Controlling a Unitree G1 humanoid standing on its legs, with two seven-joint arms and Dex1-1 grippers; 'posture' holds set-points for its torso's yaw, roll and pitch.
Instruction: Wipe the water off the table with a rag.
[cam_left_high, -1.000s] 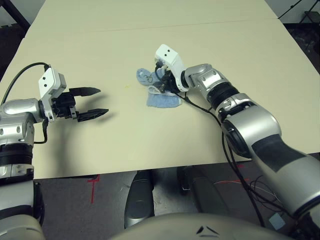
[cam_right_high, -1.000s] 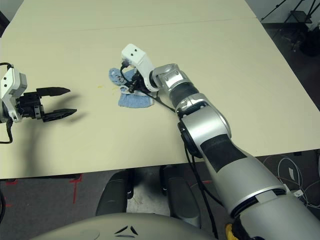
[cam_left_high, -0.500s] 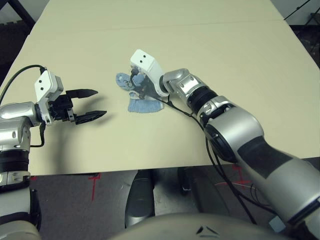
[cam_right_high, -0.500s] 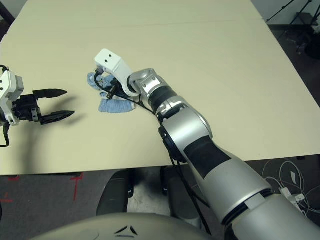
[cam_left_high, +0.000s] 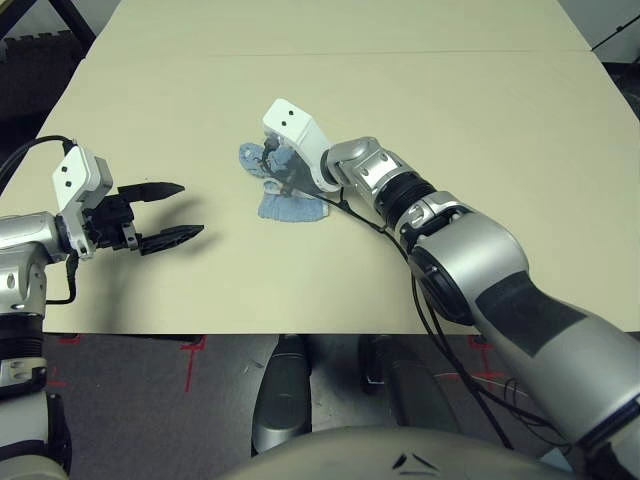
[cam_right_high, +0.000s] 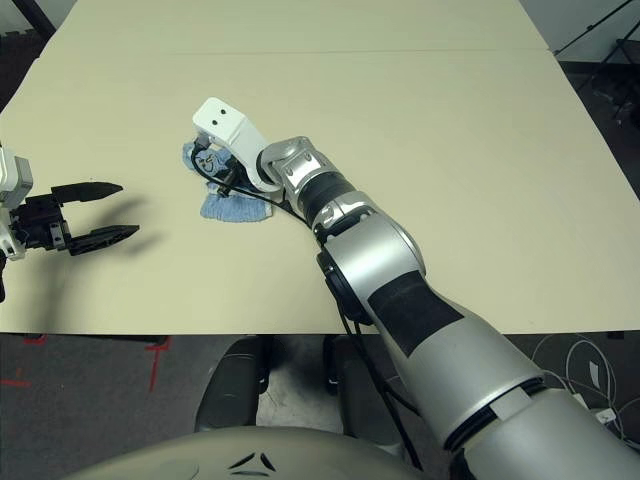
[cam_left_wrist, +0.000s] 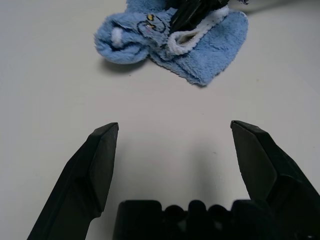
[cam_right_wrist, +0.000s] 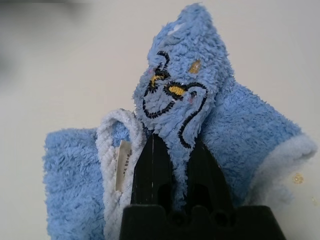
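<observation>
Nearest the robot, at the table's (cam_left_high: 480, 120) near left corner, the left gripper (cam_left_high: 172, 211) hovered just above the surface with its two black fingers (cam_left_wrist: 100, 165) spread wide apart and nothing between them. In the left wrist view the bare cream tabletop lay between those fingers, and the rag (cam_left_wrist: 172, 37) sat beyond their tips, well apart from them.

Farther in, left of the table's middle and closer to the near edge than the far one, the right gripper (cam_left_high: 277, 172) pressed down onto the rag (cam_left_high: 285, 190). Its fingers were closed tight together with a fold of the light-blue terry cloth pinched between them, as the right wrist view showed: the cloth (cam_right_wrist: 185, 115) bunched up over the black fingertips, its dark embroidered mark with yellow spots facing up, a white hem and a small label beside it. Part of the rag lay flat on the table toward the near edge, and a rounded lump of it stuck out to the left, beyond the gripper.

A few tiny yellowish specks of water (cam_right_wrist: 298, 178) showed just beside the rag's edge.

A thin straight seam (cam_right_high: 420, 51) crossed the table near its far edge.
</observation>
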